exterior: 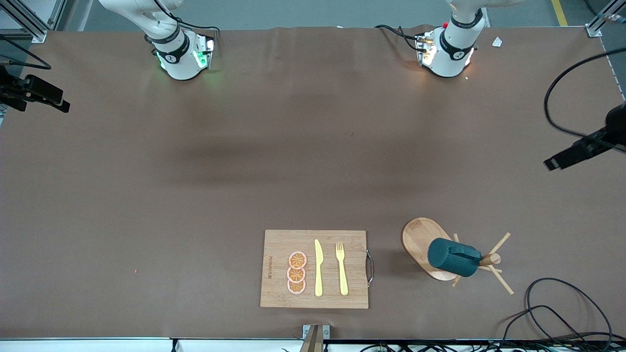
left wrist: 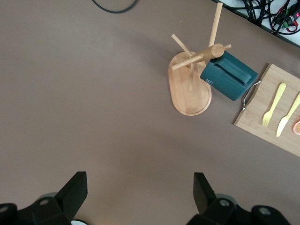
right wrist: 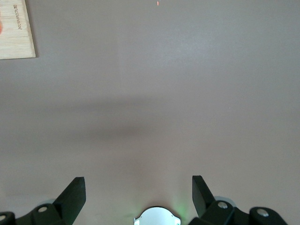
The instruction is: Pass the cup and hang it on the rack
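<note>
The dark teal cup [exterior: 452, 257] hangs tilted on the wooden rack [exterior: 419, 238], beside the top of its post and over its oval base, near the front camera toward the left arm's end. Both also show in the left wrist view, the cup [left wrist: 228, 76] and the rack [left wrist: 190, 91]. My left gripper [left wrist: 139, 192] is open and empty, high over bare table, well apart from the rack. My right gripper [right wrist: 139, 194] is open and empty, high over bare table near its own base. Both grippers show in the front view.
A bamboo cutting board [exterior: 279, 293] lies beside the rack toward the right arm's end, holding orange slices [exterior: 297, 273], a yellow knife [exterior: 318, 268] and a yellow fork [exterior: 342, 269]. Black cables [exterior: 562, 313] lie near the table corner by the rack. My grippers [exterior: 587, 146] overhang the table ends.
</note>
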Robot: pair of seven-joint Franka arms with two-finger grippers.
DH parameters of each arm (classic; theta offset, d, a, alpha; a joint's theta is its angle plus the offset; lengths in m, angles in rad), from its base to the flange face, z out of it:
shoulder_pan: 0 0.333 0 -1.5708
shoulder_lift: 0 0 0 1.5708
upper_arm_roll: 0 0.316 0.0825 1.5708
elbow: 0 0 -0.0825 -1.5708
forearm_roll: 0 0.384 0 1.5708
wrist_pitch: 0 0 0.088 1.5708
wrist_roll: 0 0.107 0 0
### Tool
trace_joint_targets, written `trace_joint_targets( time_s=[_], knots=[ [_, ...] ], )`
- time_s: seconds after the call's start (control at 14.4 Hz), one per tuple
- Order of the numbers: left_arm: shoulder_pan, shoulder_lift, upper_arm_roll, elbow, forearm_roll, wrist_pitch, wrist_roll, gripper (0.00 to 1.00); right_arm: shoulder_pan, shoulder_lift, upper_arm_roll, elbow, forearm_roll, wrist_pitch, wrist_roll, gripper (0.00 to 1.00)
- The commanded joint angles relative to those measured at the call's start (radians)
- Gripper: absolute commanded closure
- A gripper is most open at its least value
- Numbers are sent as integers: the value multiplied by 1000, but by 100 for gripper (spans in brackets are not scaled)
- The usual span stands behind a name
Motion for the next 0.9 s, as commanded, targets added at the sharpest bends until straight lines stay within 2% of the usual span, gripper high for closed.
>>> trace_joint_targets(
  time_s=[0.0, 0.21, 0.28, 0.35, 0.83],
  knots=[
    [3, -95, -1, -139, 30, 41, 108, 0, -3, -25, 1, -18, 0, -3, 2, 0],
    [27, -265, 5, -421, 28, 194, 277, 0, -1, -25, 1, -18, 0, -3, 2, 0],
    [35, -307, 6, -487, 22, 225, 299, 0, -3, -25, 1, -18, 0, -3, 2, 0],
    [35, -324, 9, -510, 17, 210, 300, 0, -3, -25, 1, -18, 0, -3, 2, 0],
    [39, -342, 3, -511, 17, 175, 357, 0, -3, -25, 0, -18, 2, -3, 2, 0]
  ],
)
